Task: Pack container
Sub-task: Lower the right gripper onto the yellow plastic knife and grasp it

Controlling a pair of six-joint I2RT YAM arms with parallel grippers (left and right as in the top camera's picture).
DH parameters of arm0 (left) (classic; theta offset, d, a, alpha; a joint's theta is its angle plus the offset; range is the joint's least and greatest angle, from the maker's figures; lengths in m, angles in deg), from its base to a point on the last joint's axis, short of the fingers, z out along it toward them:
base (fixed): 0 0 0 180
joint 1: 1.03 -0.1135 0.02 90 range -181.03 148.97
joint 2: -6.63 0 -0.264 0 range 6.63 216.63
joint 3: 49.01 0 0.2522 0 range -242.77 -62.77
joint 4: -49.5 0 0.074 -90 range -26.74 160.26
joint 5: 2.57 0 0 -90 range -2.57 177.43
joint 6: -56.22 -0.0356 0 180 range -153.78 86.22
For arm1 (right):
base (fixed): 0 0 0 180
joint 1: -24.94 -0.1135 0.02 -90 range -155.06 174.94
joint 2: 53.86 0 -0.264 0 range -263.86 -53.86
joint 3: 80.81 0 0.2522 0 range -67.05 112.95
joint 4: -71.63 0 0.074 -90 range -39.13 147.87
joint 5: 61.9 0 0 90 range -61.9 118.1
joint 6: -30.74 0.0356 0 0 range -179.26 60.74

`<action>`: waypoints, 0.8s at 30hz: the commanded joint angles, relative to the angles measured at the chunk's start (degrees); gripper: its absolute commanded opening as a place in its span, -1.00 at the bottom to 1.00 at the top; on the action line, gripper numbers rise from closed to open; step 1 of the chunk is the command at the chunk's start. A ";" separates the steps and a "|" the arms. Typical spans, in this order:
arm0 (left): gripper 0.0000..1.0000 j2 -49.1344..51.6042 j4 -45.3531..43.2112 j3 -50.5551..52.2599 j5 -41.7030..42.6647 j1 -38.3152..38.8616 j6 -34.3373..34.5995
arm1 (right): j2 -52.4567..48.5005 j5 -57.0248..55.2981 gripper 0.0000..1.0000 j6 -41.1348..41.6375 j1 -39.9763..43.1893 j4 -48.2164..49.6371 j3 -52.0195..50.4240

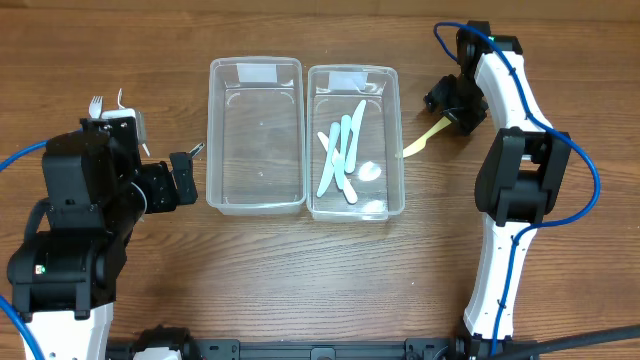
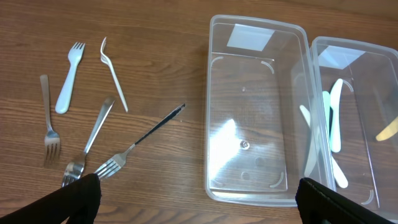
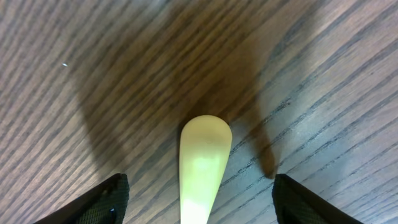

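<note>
Clear plastic container (image 2: 249, 137), white label (image 2: 250, 38), writing unreadable

Wooden table (image 1: 320, 270), empty clear container (image 1: 255, 150) beside cutlery-filled container (image 1: 381, 120), forks (image 2: 67, 81) left, yellow utensil (image 1: 428, 135) right

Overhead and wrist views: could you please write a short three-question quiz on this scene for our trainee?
1. True or false: the container nearest the left fingers is empty.
2. The yellow utensil is: A) inside a container; B) outside both, between the open right fingers; C) among the forks.
3. How many cutlery pieces lie beside the containers in the left wrist view?
Key: 1 true; 2 B; 3 five.
</note>
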 commanded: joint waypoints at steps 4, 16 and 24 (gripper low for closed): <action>1.00 0.09 -0.15 -1.29 0.61 -0.22 -0.92 | -0.39 0.09 0.63 0.02 -0.04 0.55 -0.15; 1.00 0.09 -0.15 -1.29 0.61 -0.22 -0.92 | -4.17 0.11 0.72 -0.22 -0.07 -0.90 -0.24; 1.00 0.09 -0.15 -1.29 0.61 -0.22 -0.92 | -4.17 0.13 0.24 -0.22 -0.07 -1.07 -0.24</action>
